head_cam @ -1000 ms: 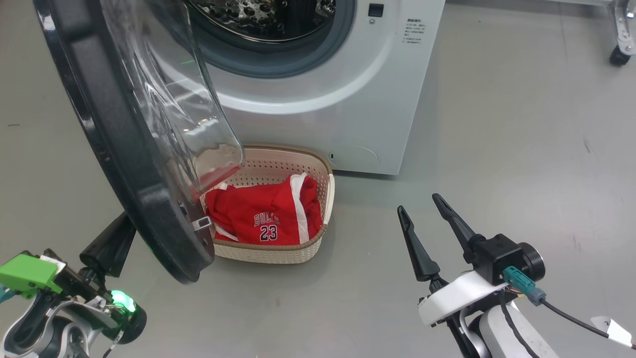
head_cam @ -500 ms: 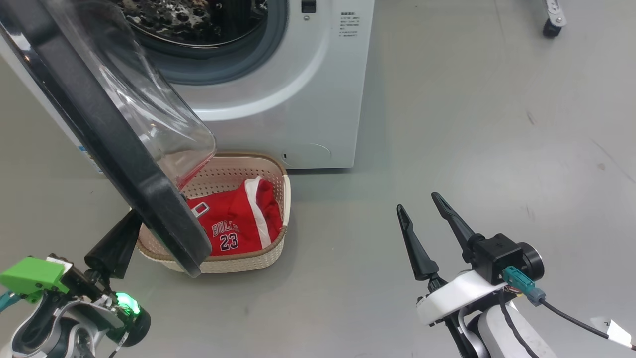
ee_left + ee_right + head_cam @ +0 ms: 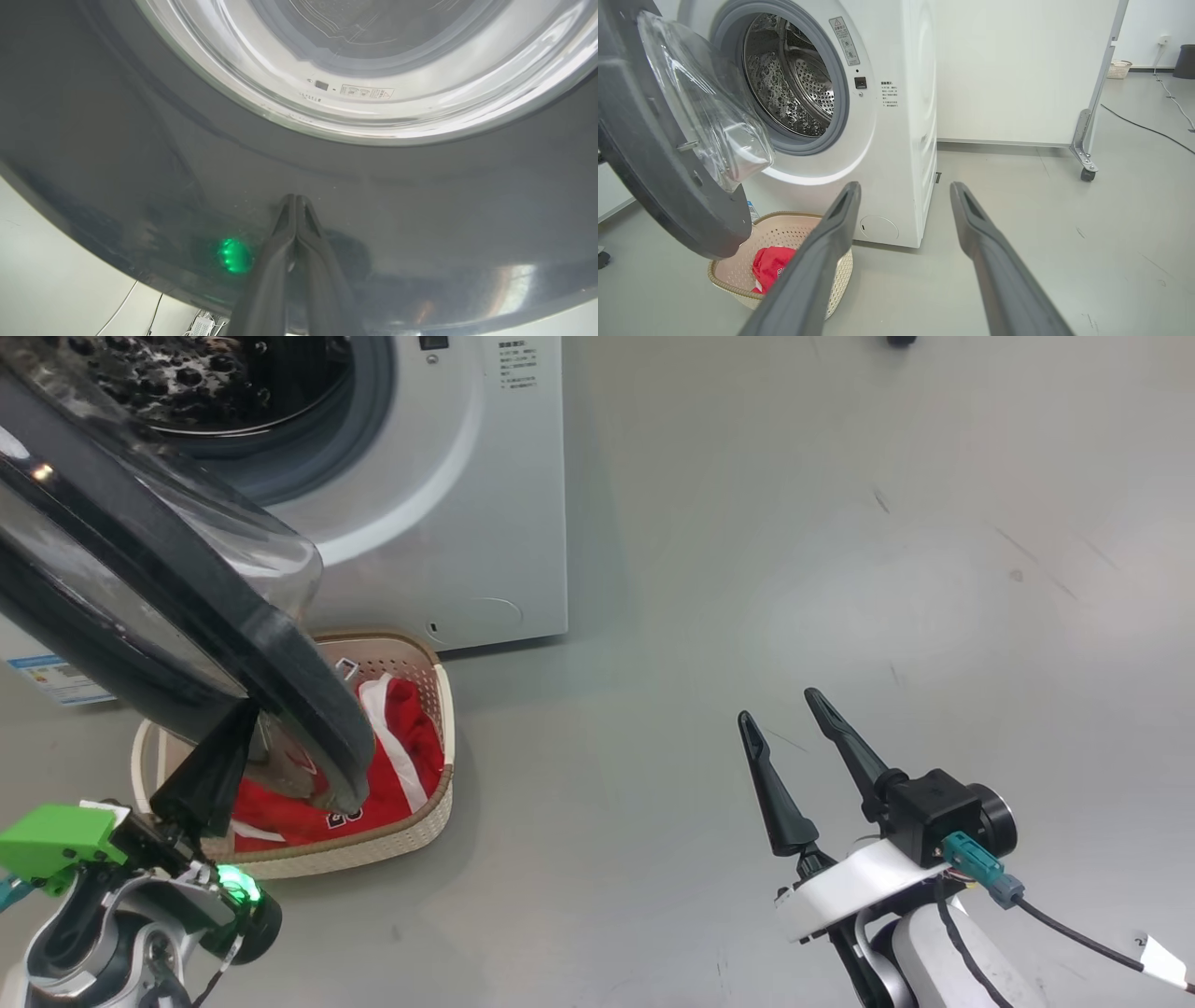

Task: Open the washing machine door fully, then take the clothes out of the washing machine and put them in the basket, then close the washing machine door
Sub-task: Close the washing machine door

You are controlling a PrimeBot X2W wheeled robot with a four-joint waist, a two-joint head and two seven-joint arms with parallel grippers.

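Grey floor (image 3: pixel 747 569) spreads out in front of the robot. Nearest on the left, the left tool (image 3: pixel 295 200) has its two dark fingers pressed together, holding nothing, with the tips set against the glossy black outer rim of the washing machine door (image 3: pixel 308 709). On the right, the right tool (image 3: pixel 778 706) hovers over bare floor with its fingers spread wide and empty, well apart from everything else. The door stands partly open, its lower edge hanging over the basket (image 3: pixel 446 709). The basket sits on the floor just in front of the washing machine (image 3: pixel 485 504), and the clothes (image 3: pixel 411 756), red with a white stripe, lie inside it. Beyond, the steel drum (image 3: pixel 803 88) shows through the grey seal (image 3: pixel 841 93).
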